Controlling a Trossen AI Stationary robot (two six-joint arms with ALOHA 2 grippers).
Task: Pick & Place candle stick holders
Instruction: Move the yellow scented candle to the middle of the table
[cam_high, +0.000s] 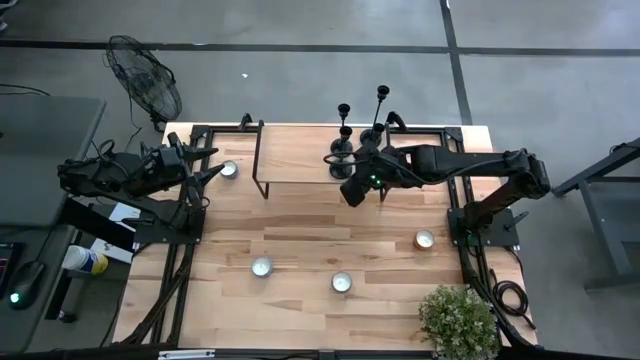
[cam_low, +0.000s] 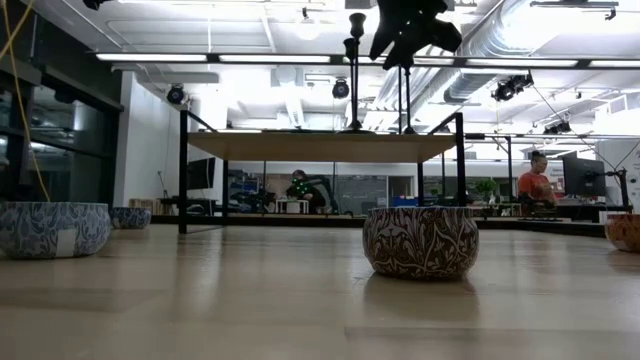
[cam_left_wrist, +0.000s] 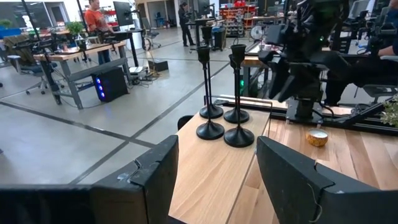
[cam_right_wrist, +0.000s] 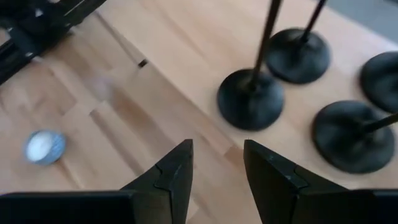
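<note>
From above, the right arm stretches from the worktop's (cam_high: 300, 225) three o'clock edge toward the middle, its gripper (cam_high: 352, 190) hanging over the raised shelf (cam_high: 295, 155) just beside the candle stick holders (cam_high: 345, 150), which cluster at the shelf's right end; the jaws themselves are too dark to read here. The left arm lies folded at nine o'clock, its gripper (cam_high: 215, 172) near a small bowl (cam_high: 229, 169). In the low view the shelf stands behind a patterned bowl (cam_low: 420, 241), thin stems rise from its top, and the right gripper (cam_low: 412, 30) is a dark shape at twelve o'clock, cut off by the frame edge. The left wrist view looks between the left gripper's (cam_left_wrist: 217, 180) widely parted, empty jaws along the shelf to four holders (cam_left_wrist: 224, 127) standing upright, close together; the right arm looms beyond them. The right wrist view looks down past the right gripper's (cam_right_wrist: 217, 171) partly open, empty jaws onto four round black bases (cam_right_wrist: 250, 98), slightly blurred, their stems cut off, with a candle cup (cam_right_wrist: 43, 146) on the worktop below.
</note>
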